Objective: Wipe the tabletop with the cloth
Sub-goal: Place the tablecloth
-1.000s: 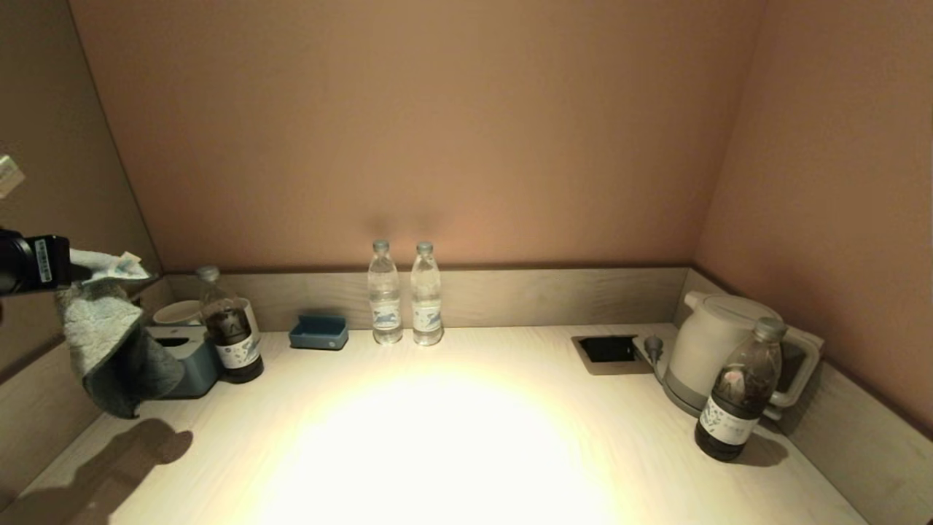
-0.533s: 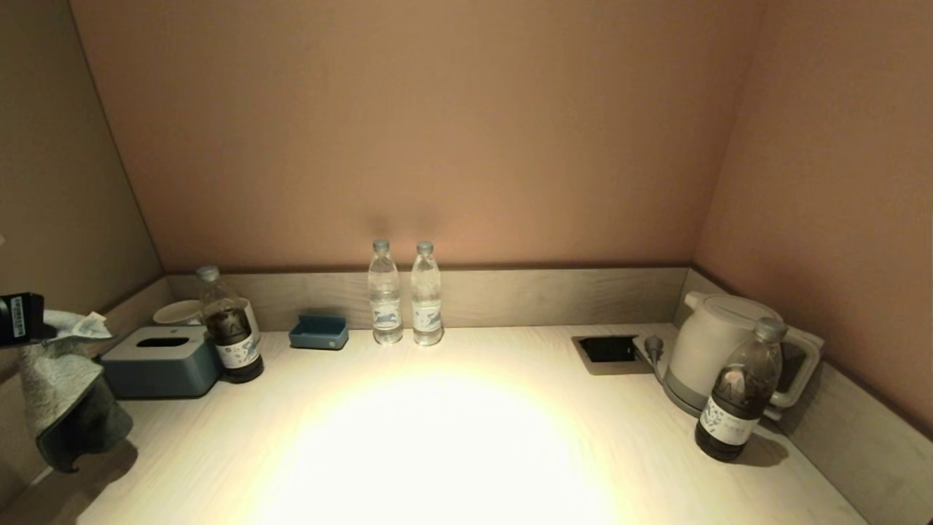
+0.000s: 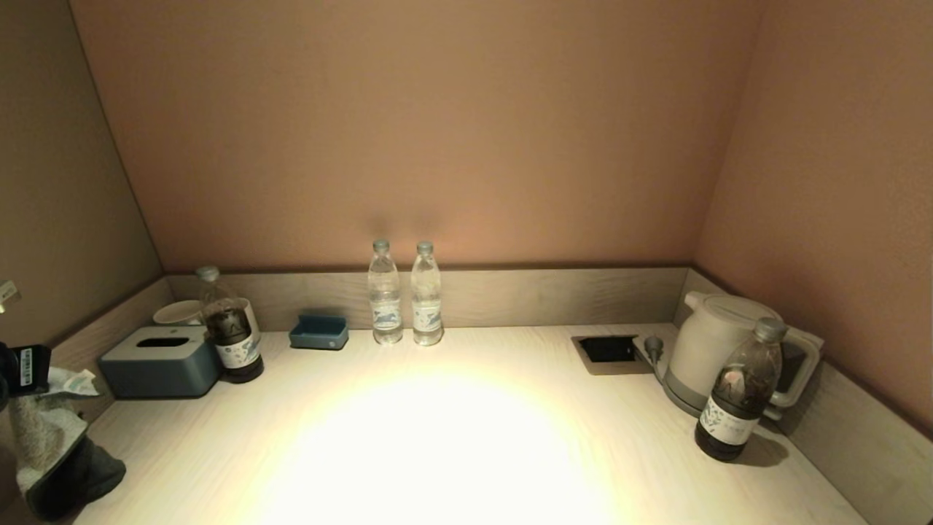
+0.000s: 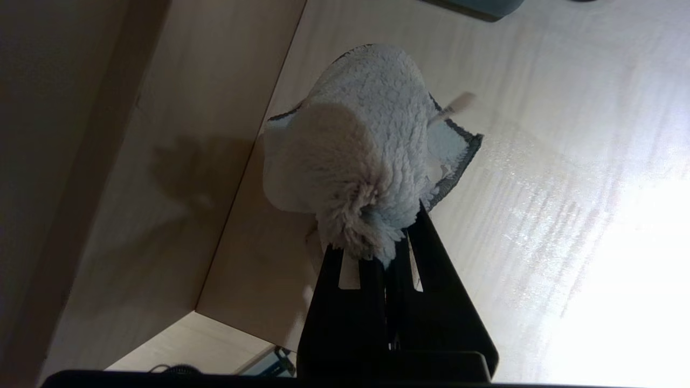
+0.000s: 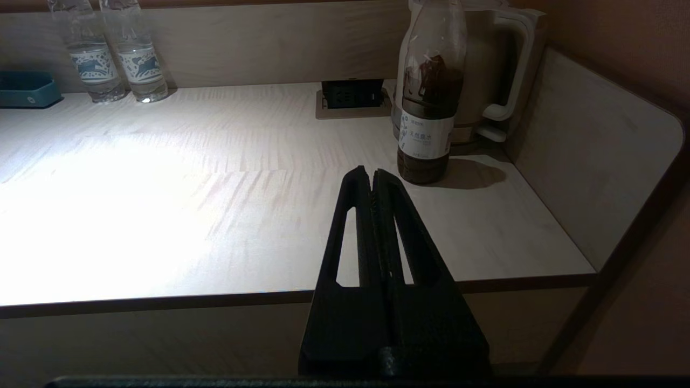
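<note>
Left gripper (image 4: 385,253) is clamped on the cloth (image 4: 356,156), fingers pinching a bunched top edge. In the head view it sits at the far left edge, at the table's (image 3: 452,445) front-left corner, with the cloth (image 3: 55,452) hanging below the gripper (image 3: 33,372). Cloth's lower end looks down at the tabletop by the left side panel; can't tell if it is pressing or just touching. Small tag on the cloth sticks out to one side.

Right gripper (image 5: 373,178) is fingers-together, holding nothing, parked just off the table's front edge on the right side, out of the head view.

On the table:
- tissue box (image 3: 160,361) back left, mug (image 3: 178,312) behind it
- dark bottle (image 3: 229,328) just beside the box
- blue tray (image 3: 318,332) near the back wall
- two water bottles (image 3: 404,295) side by side at back centre
- socket recess (image 3: 607,348) right of centre
- kettle (image 3: 718,346) back right, second dark bottle (image 3: 736,394) just in front of it

Bright light patch in the middle of the tabletop.
</note>
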You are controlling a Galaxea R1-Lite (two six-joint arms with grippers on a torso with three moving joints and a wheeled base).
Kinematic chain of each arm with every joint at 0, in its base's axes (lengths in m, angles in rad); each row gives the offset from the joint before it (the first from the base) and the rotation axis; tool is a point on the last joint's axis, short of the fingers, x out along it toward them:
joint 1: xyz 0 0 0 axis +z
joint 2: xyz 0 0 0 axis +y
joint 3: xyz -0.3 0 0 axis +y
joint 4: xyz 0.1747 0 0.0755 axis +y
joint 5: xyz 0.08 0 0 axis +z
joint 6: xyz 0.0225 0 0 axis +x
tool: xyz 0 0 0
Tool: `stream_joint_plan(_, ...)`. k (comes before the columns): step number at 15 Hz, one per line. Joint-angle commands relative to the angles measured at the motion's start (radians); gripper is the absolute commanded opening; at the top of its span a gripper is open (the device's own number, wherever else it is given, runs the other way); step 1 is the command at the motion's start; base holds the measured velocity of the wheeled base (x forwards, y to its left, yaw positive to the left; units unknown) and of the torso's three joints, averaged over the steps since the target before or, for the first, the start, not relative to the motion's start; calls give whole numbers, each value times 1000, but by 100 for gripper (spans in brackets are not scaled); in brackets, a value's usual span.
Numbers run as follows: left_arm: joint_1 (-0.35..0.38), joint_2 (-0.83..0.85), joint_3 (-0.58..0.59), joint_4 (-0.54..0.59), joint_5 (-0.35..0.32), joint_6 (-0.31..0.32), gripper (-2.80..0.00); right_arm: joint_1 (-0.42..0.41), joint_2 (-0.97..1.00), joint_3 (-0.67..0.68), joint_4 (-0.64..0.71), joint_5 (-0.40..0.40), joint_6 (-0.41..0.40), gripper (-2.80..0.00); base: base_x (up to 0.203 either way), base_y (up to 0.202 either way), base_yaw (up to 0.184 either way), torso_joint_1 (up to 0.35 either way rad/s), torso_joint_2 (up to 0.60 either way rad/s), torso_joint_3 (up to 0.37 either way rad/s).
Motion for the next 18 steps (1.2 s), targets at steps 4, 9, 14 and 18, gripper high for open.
stream_joint_plan(4,1,83,31,-45,56,22,-280,1,1,0,0,0,0,-280,0,0,0,0,0,0)
stream_joint_plan(9,-1,138,46,-124,92,36,-280,1,1,0,0,0,0,-280,0,0,0,0,0,0)
stream_joint_plan(14,-3,170,57,-124,165,74,-280,1,1,0,0,0,0,-280,0,0,0,0,0,0)
stream_joint_plan(18,-11,199,72,-124,174,96,-280,1,1,0,0,0,0,-280,0,0,0,0,0,0)
